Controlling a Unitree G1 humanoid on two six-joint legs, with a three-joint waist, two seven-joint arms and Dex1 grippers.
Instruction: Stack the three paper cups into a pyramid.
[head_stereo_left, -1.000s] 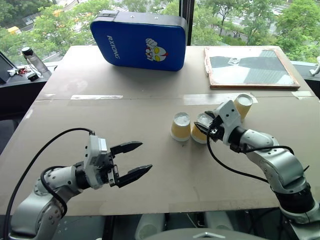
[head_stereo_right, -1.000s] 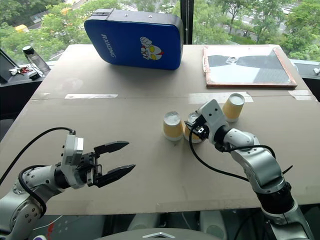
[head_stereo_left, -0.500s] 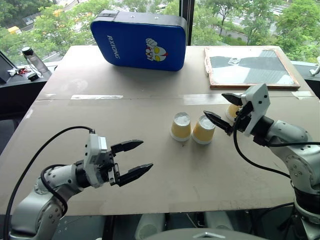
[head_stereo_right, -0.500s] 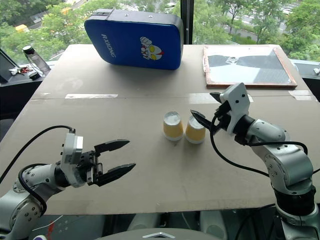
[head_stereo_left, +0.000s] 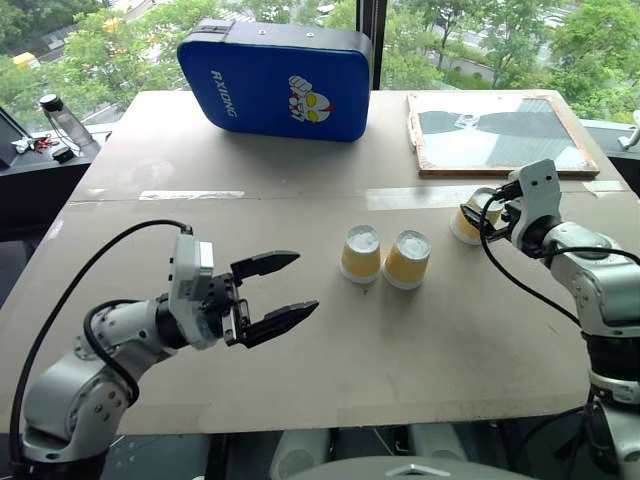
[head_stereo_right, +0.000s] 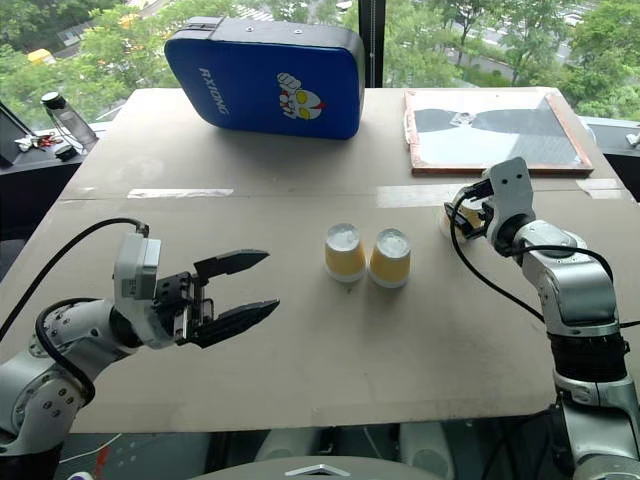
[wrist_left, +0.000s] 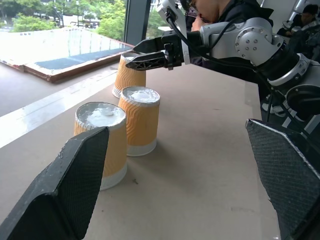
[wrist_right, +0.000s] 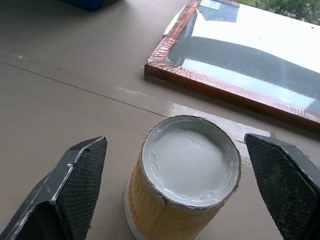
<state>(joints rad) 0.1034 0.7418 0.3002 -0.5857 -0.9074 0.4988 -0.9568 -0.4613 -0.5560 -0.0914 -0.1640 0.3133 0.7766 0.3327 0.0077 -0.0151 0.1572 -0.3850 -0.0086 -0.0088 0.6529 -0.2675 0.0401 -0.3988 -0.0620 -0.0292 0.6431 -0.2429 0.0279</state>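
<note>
Two of the paper cups (head_stereo_left: 361, 252) (head_stereo_left: 407, 258) stand upside down and side by side in the middle of the table, white bases up. The third cup (head_stereo_left: 466, 224) stands upside down further right, partly hidden by my right gripper (head_stereo_left: 478, 212). That gripper is open, with its fingers (wrist_right: 75, 190) on either side of the third cup (wrist_right: 186, 175) and a gap showing on both sides. My left gripper (head_stereo_left: 305, 282) hangs open and empty to the left of the pair, pointing at them (wrist_left: 102, 142).
A blue padded case (head_stereo_left: 275, 80) lies at the back of the table (head_stereo_left: 200, 230) and a framed board (head_stereo_left: 495, 135) at the back right. A bottle (head_stereo_left: 62, 118) stands on a side surface at far left. A person (wrist_left: 220, 10) sits to the right of the table.
My right gripper let go of the right cup of the pair, opened, and swung right to the third cup. My left gripper rose a little, still open.
</note>
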